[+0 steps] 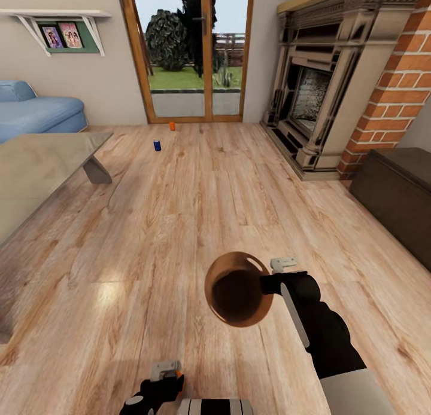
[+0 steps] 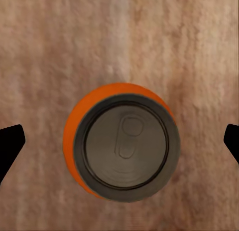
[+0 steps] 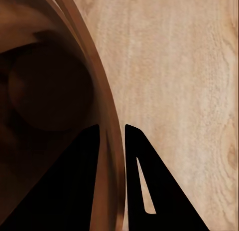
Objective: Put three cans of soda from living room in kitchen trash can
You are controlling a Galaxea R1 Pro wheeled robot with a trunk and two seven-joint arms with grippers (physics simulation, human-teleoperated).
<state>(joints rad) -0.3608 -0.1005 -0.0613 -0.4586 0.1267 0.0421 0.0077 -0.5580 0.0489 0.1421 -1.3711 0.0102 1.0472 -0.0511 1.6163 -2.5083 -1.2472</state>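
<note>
An orange can of soda (image 2: 122, 147) stands upright on the plank floor, its grey top facing my left wrist camera. My left gripper (image 2: 120, 143) hangs open straight above it, one fingertip (image 2: 10, 146) on each side and well apart from it. In the head view that gripper (image 1: 164, 376) is at the bottom edge. Far ahead, a second orange can (image 1: 172, 126) and a dark blue can (image 1: 157, 145) stand near the glass doors. My right gripper (image 1: 267, 278) is shut on the rim of the tash can (image 1: 236, 289), which is held tilted above the floor, its wood-toned inside (image 3: 50, 91) pinched at the wall by my right gripper (image 3: 112, 133).
A glass table (image 1: 42, 164) fills the left side, with a blue sofa (image 1: 36, 110) behind it. The stone fireplace (image 1: 317, 86) and brick wall (image 1: 401, 80) stand at the right, with a dark low cabinet (image 1: 398, 194) in front. Wood-framed glass doors (image 1: 194, 56) close the far end.
</note>
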